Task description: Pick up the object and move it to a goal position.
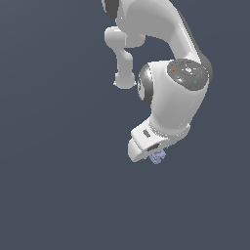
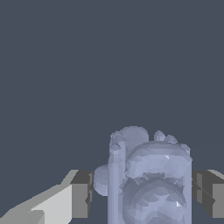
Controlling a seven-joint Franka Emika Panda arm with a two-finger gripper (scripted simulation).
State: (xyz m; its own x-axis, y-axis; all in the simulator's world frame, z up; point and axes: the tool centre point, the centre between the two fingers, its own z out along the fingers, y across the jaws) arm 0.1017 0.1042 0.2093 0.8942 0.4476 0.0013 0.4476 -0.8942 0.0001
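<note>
The object (image 2: 148, 179) is a pale blue-lavender lumpy thing that sits between my two fingers in the wrist view. The dark pad of one finger (image 2: 83, 194) touches its rounded lump on one side. The other pad (image 2: 205, 192) touches its opposite side. My gripper (image 2: 144, 194) is shut on the object. In the exterior view the object (image 1: 157, 157) peeks out as a tiny lump from under the white gripper (image 1: 155, 153), whose fingers are hidden by the hand. I cannot tell whether the object rests on the floor or is held above it.
The white arm (image 1: 171, 93) bends over the scene from the top of the exterior view. Plain dark grey-blue ground (image 1: 58, 185) lies all around, with no other object or marker in view.
</note>
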